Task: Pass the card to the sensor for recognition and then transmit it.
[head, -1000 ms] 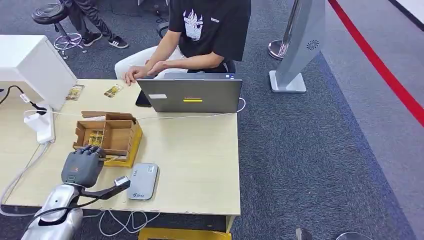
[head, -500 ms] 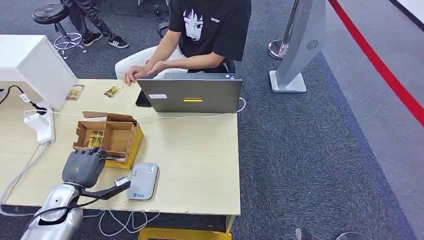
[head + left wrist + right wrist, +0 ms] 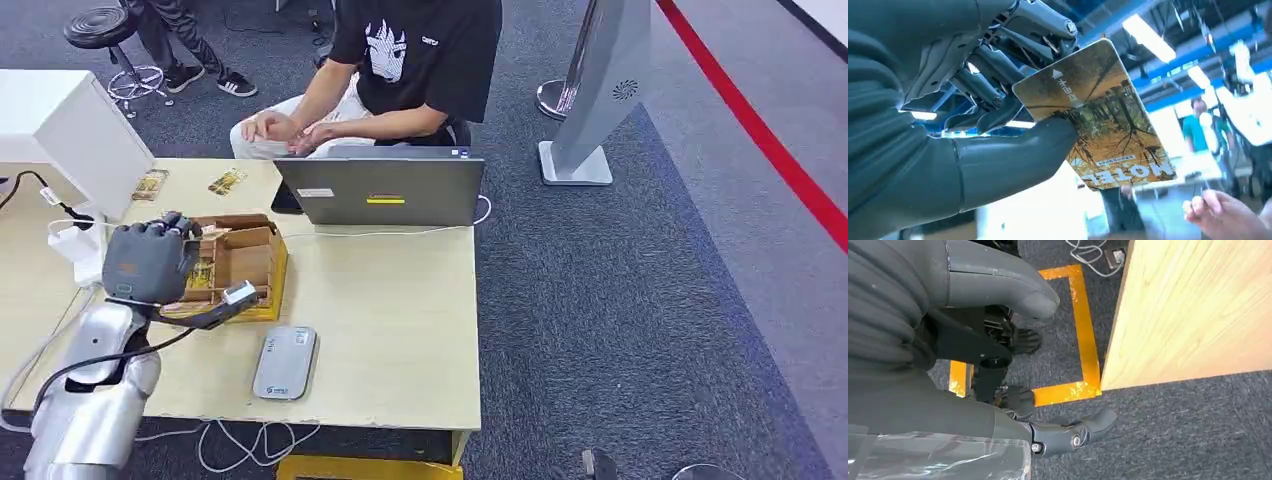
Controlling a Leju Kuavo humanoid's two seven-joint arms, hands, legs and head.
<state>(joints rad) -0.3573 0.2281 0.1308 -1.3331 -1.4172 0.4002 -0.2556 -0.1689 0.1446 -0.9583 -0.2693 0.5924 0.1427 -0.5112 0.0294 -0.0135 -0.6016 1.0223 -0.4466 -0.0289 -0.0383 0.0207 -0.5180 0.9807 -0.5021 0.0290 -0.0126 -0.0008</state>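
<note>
above the open brown cardboard box (image 3: 232, 262), left hand (image 3: 148, 262) pinches a yellow-brown printed hotel card (image 3: 1096, 130) between thumb and fingers (raised); grey flat sensor (image 3: 285, 362) at 5 o'clock; right hand (image 3: 1013, 390) hangs empty, fingers apart.

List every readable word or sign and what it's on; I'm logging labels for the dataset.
"MOTEL": large white letters on the card held by the left hand, seen upside down.
Small print and an arrow on that card: clearly visible.
Stickers on the laptop lid: too small.
Marks on the grey sensor: unreadable.
</note>
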